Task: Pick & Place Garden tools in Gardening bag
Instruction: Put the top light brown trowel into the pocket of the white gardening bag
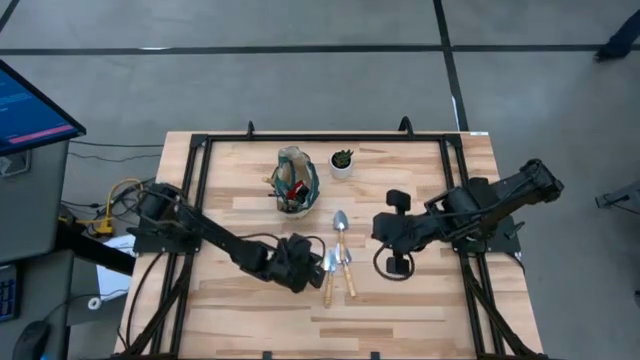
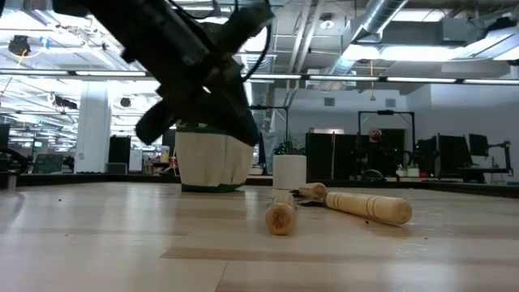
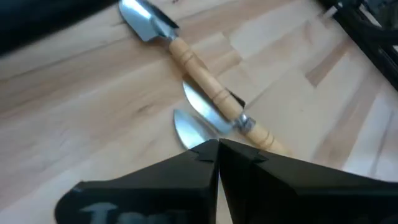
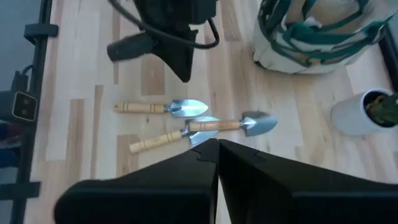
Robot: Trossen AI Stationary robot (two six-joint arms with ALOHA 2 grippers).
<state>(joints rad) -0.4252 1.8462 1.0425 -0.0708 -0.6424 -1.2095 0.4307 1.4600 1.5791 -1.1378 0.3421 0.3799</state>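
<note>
Three trowels with silver heads and light wooden handles (image 1: 340,262) lie flat on the table's middle, two of them crossing; they also show in the left wrist view (image 3: 199,74) and the right wrist view (image 4: 186,127). The beige bag with green trim (image 1: 296,180) stands behind them, with dark and red items inside. My left gripper (image 1: 305,262) is shut and empty, just left of the trowels and above the table (image 3: 217,149). My right gripper (image 1: 383,232) is shut and empty, to their right (image 4: 217,146).
A small white pot with a dark plant (image 1: 342,162) stands right of the bag. A black cable loop (image 1: 398,266) hangs under the right arm. Black frame rails (image 1: 200,200) run along the table's edges. Bare wood lies toward the near edge.
</note>
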